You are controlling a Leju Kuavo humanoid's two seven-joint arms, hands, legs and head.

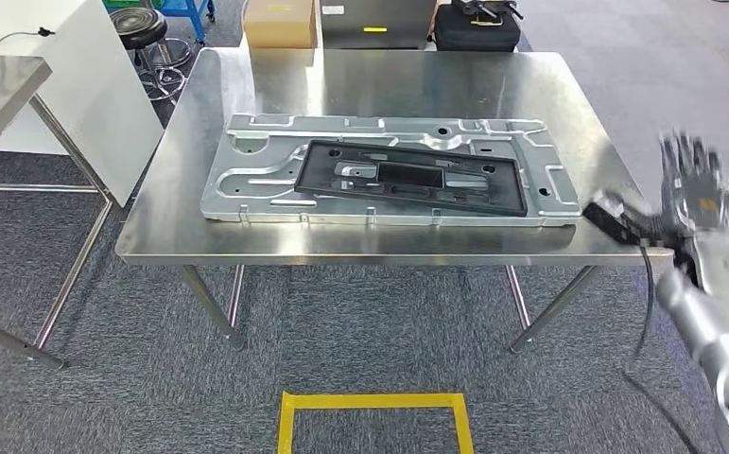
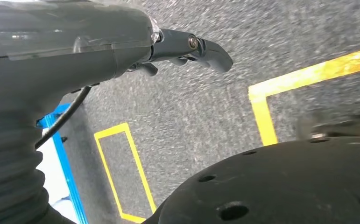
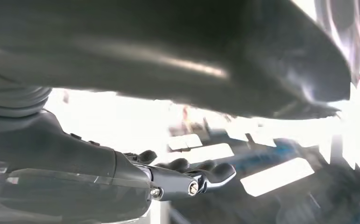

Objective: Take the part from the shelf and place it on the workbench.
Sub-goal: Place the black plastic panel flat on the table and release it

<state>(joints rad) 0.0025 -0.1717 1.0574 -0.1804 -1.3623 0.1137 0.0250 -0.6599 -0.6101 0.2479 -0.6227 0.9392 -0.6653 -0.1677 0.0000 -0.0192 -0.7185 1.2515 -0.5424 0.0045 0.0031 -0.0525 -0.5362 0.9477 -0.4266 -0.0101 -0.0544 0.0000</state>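
So the black part is lying flat on top of the big silver metal panel, which sits in the middle of your steel table. Your right hand is up off the table's right edge, fingers spread apart and holding nothing, a bit blurred. Your left hand hangs over the grey carpet near some yellow floor tape; its fingers look loosely extended with nothing in them.
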